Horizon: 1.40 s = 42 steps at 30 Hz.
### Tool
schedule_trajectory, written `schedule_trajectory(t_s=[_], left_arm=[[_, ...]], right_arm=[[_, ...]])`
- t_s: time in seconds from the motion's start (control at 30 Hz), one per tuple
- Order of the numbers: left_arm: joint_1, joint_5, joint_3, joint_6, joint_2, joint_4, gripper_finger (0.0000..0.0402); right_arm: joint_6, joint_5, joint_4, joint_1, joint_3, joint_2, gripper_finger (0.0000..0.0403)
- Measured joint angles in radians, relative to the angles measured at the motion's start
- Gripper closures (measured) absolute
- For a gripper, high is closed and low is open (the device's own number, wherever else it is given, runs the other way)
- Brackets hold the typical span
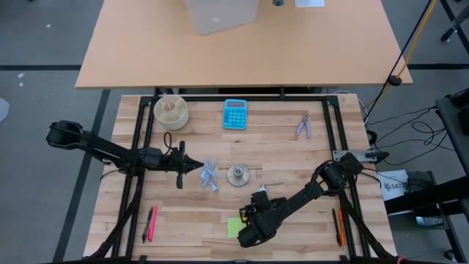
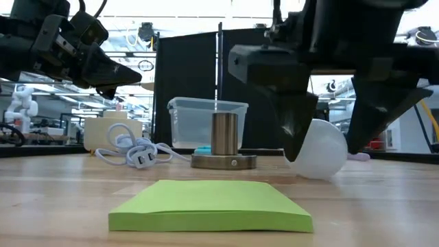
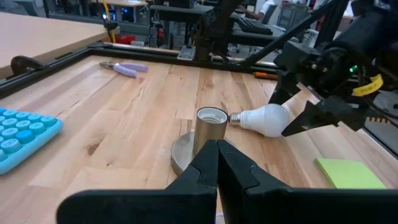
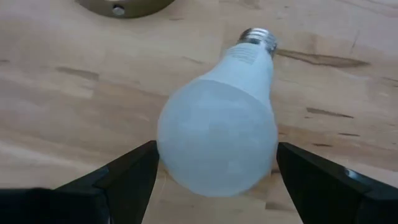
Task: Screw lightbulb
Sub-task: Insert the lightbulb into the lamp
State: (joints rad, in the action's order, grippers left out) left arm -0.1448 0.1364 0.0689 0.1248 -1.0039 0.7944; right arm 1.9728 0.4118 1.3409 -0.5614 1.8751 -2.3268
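The white lightbulb (image 4: 217, 134) lies on its side on the wooden table, its silvery screw base (image 4: 260, 38) pointing toward the grey socket (image 1: 238, 174), which stands upright on its round disc (image 2: 223, 161). My right gripper (image 4: 216, 158) is open and low over the table, one finger on each side of the bulb's globe (image 2: 322, 151). My left gripper (image 1: 196, 167) is shut and empty. It hangs above the table to the left of the socket and points at it (image 3: 211, 124). My right gripper's fingers (image 4: 134, 165) stand on either side of the widest part of the bulb's globe, coming from the table's near side along the bulb. Whether they touch it, I cannot tell. The bulb rests on the table.
A white coiled cable (image 1: 210, 176) lies between my left gripper and the socket. A green sticky-note pad (image 1: 234, 226) lies near the front edge. A blue calculator (image 1: 235, 114), a round wooden holder (image 1: 171, 110) and purple pliers (image 1: 304, 126) lie at the back. Pens (image 1: 150, 224) lie at front left.
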Motion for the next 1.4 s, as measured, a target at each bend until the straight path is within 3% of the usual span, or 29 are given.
schedule_trajectory(t_s=[0.17, 1.0, 1.4], left_arm=[[0.0, 0.0, 0.0, -0.004, 0.0, 0.0, 0.0401], [0.0, 0.0, 0.0, -0.005, 0.0, 0.0, 0.0401], [0.0, 0.0, 0.0, -0.007, 0.0, -0.001, 0.0401]], right_arm=[[-0.01, 0.001, -0.06, 0.017, -0.009, 0.0, 0.0085], [0.103, -0.003, 0.021, 0.065, -0.009, 0.0, 0.0086], [0.109, -0.052, 0.043, 0.047, -0.009, 0.0, 0.0137]])
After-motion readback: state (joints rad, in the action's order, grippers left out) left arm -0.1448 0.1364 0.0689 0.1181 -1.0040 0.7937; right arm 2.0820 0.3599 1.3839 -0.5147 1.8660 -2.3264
